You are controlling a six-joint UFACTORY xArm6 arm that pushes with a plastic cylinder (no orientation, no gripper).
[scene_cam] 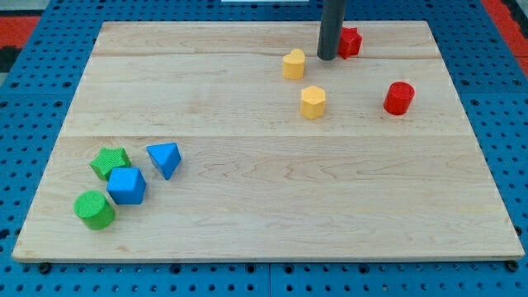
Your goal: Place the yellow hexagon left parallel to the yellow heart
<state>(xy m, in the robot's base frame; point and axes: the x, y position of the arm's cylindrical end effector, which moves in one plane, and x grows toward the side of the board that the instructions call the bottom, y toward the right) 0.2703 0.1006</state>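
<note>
1. Nearest, at the view's bottom left, I see a green cylinder (pixel 94 209), blue cube-like block (pixel 126 186), green star (pixel 110 162) and blue triangle (pixel 165 158) clustered.
2. Farther up, the yellow hexagon (pixel 313 101) sits below and right of the yellow heart (pixel 294 63); a red cylinder (pixel 398 97) lies rightward.
3. At the top, my tip (pixel 327 58), a bare rod with nothing to open or close, stands between the heart and a red block (pixel 350 41).
</note>
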